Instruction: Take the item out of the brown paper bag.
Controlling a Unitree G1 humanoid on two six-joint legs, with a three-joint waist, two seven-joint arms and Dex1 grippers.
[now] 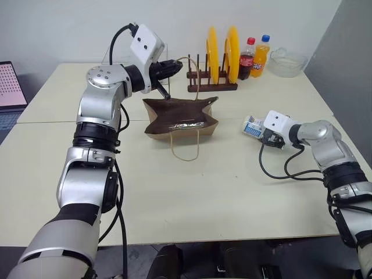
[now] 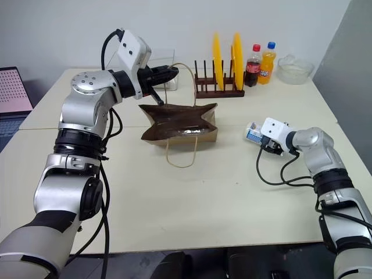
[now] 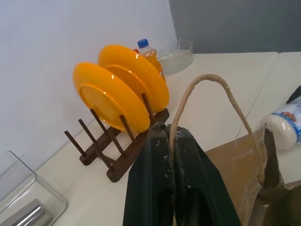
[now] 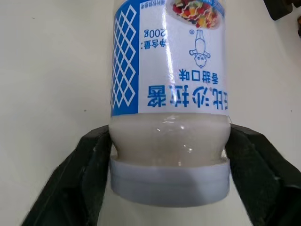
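Observation:
The brown paper bag (image 1: pixel 180 119) stands open-mouthed and crinkled in the middle of the table. My left gripper (image 1: pixel 174 65) hovers level above its back edge, shut on the rear loop handle (image 3: pixel 211 80), which it holds up. The front handle (image 1: pixel 186 148) droops forward from the rim. The item (image 4: pixel 169 94), a white container with a blue printed label, lies on its side on the table to the bag's right. My right gripper (image 1: pixel 256 128) rests low around it, open, with a black finger (image 4: pixel 89 174) on either side of its cap end.
A wooden rack (image 1: pixel 212 86) with two yellow plates stands behind the bag. To the rack's right are a cola bottle (image 1: pixel 247 58), an orange soda bottle (image 1: pixel 260 55) and a glass bowl (image 1: pixel 286 61). A clear container (image 3: pixel 23 197) sits back left, a laptop (image 1: pixel 10 87) at the far left.

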